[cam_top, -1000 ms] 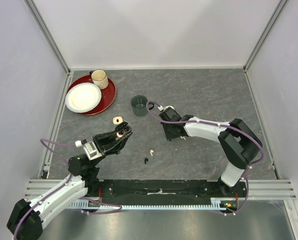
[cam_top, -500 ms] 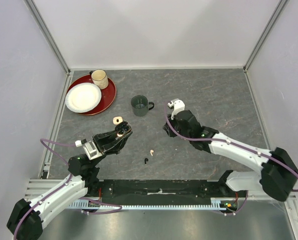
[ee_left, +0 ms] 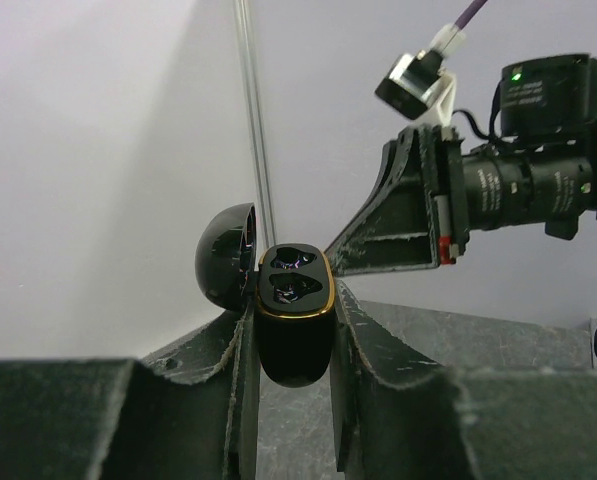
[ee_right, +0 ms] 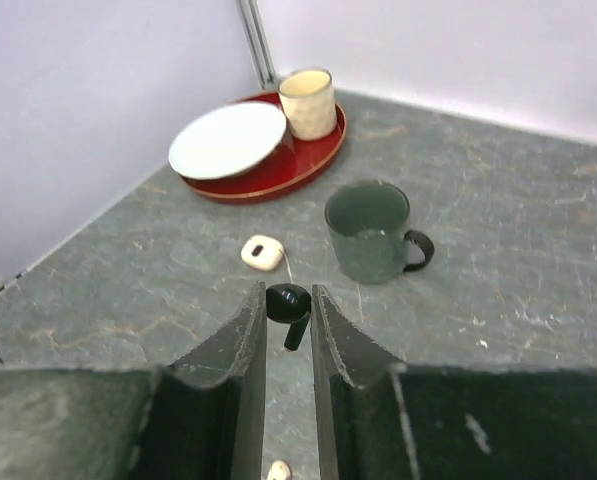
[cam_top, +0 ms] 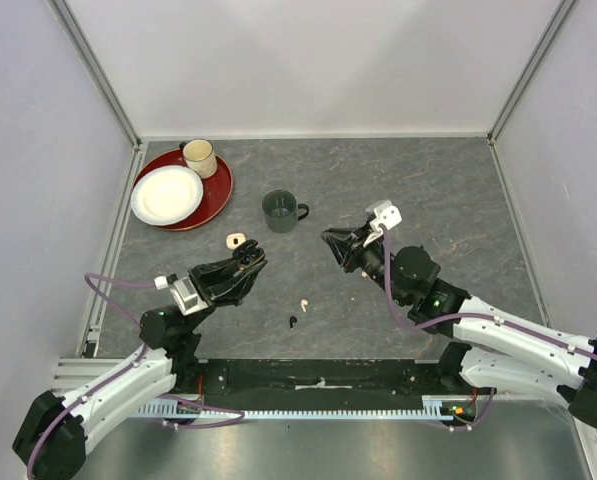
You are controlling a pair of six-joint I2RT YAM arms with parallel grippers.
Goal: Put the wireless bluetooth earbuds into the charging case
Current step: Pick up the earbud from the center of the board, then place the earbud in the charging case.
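Observation:
A black charging case point(ee_left: 296, 320) with a gold rim and its lid point(ee_left: 226, 268) swung open is held off the table in my left gripper point(ee_left: 293, 300), which is shut on it. Its two sockets face up. My right gripper point(ee_right: 288, 295) is shut on a black earbud point(ee_right: 288, 302) whose stem hangs down. In the top view the right gripper point(cam_top: 330, 243) points left toward the left gripper point(cam_top: 253, 262), with a gap between them. A white earbud point(cam_top: 303, 303) and another black earbud point(cam_top: 293, 322) lie on the table below.
A cream case point(cam_top: 236, 240) lies open just beyond my left gripper. A green mug point(cam_top: 281, 210) stands behind it. At the back left a red tray point(cam_top: 216, 195) carries a white plate point(cam_top: 166, 194) and a beige cup point(cam_top: 199, 157).
The right arm has swung round to the right and higher, and its gripper now points left toward the case. The left arm with the case has barely shifted.

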